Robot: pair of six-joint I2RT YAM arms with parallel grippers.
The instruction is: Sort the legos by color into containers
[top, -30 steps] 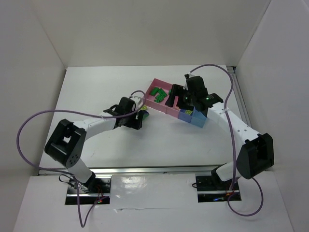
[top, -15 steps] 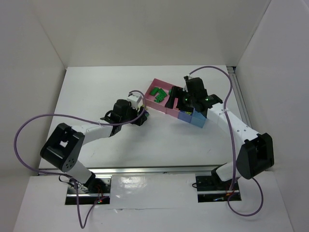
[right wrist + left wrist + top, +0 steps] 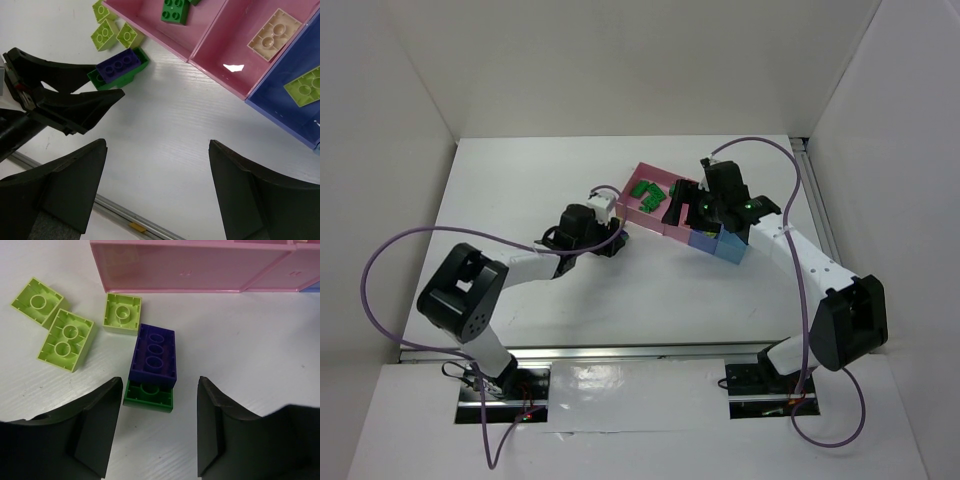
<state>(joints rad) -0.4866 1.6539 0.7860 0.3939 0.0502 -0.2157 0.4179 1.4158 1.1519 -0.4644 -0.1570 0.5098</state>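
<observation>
In the left wrist view a dark blue lego (image 3: pixel 154 356) lies on top of a dark green lego (image 3: pixel 149 396), just in front of the pink container (image 3: pixel 190 267). My left gripper (image 3: pixel 160 385) is open. Its fingertips stand either side of the green lego's near end and touch nothing. Three yellow-green legos (image 3: pixel 66 339) lie upside down to the left. My right gripper (image 3: pixel 156 145) hangs open and empty above the table, beside the containers (image 3: pixel 705 238). Below it I see a green lego (image 3: pixel 175 10) in the pink container, a beige one (image 3: pixel 275 34) in the adjoining pink compartment and a yellow-green one (image 3: pixel 306 86) in the blue one.
The containers sit in a slanted row at the back middle of the white table (image 3: pixel 520 190). Several green legos (image 3: pixel 647 189) lie in the large pink one. A metal rail (image 3: pixel 125 215) runs along the table's near edge. White walls close in three sides.
My left gripper has swung round, come in closer to the stacked blue and green legos, and its jaws have narrowed. The right arm has stayed still.
</observation>
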